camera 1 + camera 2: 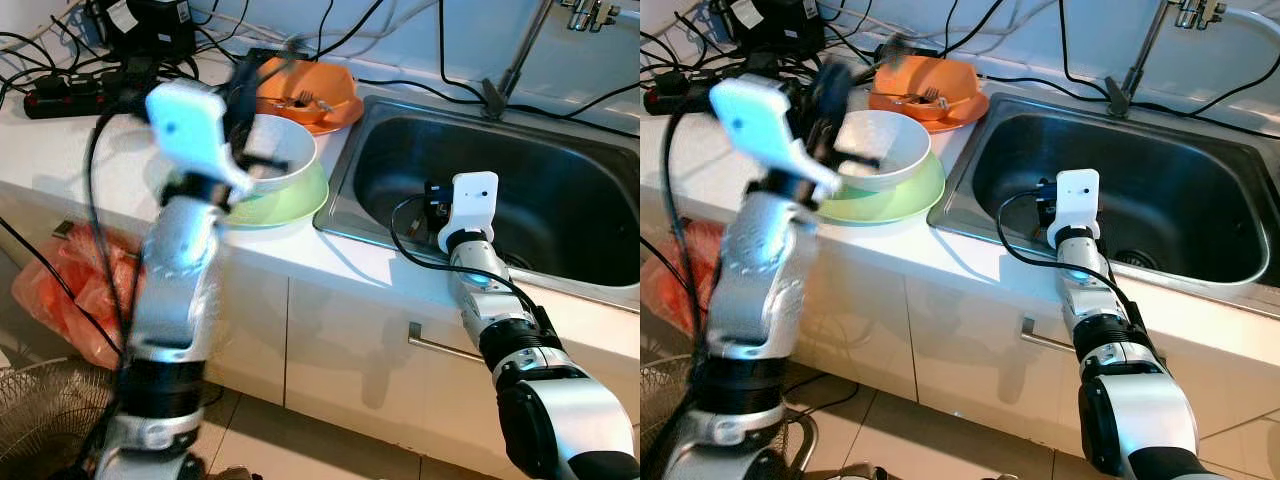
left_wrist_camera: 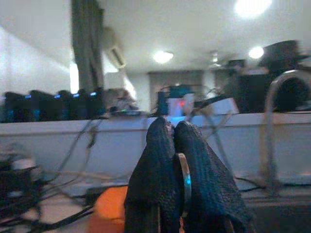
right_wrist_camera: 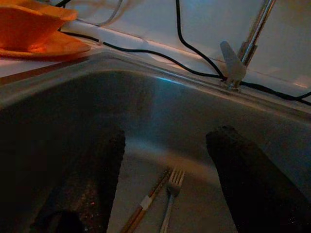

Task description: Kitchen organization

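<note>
Bright head views, left arm [image 1: 185, 260] motion-blurred; sink [image 3: 160, 111] interior dim.

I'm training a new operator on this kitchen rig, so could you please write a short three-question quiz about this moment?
1. True or false: the right gripper is open over the sink.
2. Which lies on the sink floor beside the chopsticks? A) spoon B) fork C) knife
3. Fill in: the white bowl sits in a ___ bowl.

Key: 1 true. 2 B, the fork. 3 green: the green bowl. The left gripper is shut on a thin metal item.
</note>
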Motion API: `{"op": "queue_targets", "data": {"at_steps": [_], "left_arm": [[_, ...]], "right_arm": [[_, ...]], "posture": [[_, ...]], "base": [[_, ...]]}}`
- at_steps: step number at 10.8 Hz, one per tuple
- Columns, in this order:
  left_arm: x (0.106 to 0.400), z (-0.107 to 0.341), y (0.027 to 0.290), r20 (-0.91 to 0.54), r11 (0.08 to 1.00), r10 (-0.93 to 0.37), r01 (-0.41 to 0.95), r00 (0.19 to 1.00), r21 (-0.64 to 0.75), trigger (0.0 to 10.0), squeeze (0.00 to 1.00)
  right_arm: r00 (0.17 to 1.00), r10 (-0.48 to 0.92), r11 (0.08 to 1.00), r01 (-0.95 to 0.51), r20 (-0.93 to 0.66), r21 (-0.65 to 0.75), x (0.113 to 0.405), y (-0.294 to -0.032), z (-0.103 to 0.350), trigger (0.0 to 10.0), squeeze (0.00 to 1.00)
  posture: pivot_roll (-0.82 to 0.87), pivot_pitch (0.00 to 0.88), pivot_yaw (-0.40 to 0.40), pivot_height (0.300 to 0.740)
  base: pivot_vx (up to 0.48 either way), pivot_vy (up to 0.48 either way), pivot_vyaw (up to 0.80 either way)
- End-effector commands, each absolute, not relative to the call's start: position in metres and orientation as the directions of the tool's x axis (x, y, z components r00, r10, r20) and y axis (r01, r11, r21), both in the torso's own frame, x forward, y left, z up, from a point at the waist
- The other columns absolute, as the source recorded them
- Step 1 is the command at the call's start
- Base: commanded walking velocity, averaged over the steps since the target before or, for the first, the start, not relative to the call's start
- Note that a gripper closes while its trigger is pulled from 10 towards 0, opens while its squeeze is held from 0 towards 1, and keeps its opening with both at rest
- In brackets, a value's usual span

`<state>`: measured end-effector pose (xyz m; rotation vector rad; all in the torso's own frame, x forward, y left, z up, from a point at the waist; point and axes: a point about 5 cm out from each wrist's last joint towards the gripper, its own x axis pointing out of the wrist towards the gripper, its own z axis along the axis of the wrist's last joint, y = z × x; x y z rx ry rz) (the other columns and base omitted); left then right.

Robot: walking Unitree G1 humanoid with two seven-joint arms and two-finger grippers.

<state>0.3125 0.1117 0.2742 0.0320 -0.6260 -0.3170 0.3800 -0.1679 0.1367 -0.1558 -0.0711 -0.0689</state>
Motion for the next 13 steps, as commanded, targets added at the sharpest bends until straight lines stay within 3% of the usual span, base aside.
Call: {"op": "queue_targets", "data": {"at_steps": [1,7,13], "left_arm": [[0.313,0.278,0.098,0.570,0.929,-0.356,0.345,0.741,0.132,10.0,0.00],[0.329,0.270,0.055,0.506,0.823,-0.483,0.568,0.714,-0.015,10.0,0.00],[0.326,0.256,0.037,0.435,0.739,-0.587,0.671,0.683,-0.057,10.0,0.00]], "right_arm": [[0.996,-0.073,0.985,0.080,0.048,-0.152,0.380,-0.169,0.132,10.0,0.00],[0.993,-0.047,0.990,0.060,0.109,-0.126,0.378,-0.168,0.138,10.0,0.00],[0.949,0.127,0.915,0.000,0.289,-0.403,0.377,-0.146,0.162,10.0,0.00]], "posture": [[0.10,0.041,-0.059,0.740],[0.08,0.028,-0.040,0.740],[0.07,0.030,-0.037,0.740]], "base": [[0.000,0.000,0.00],[0.000,0.000,0.00],[0.000,0.000,0.00]]}}
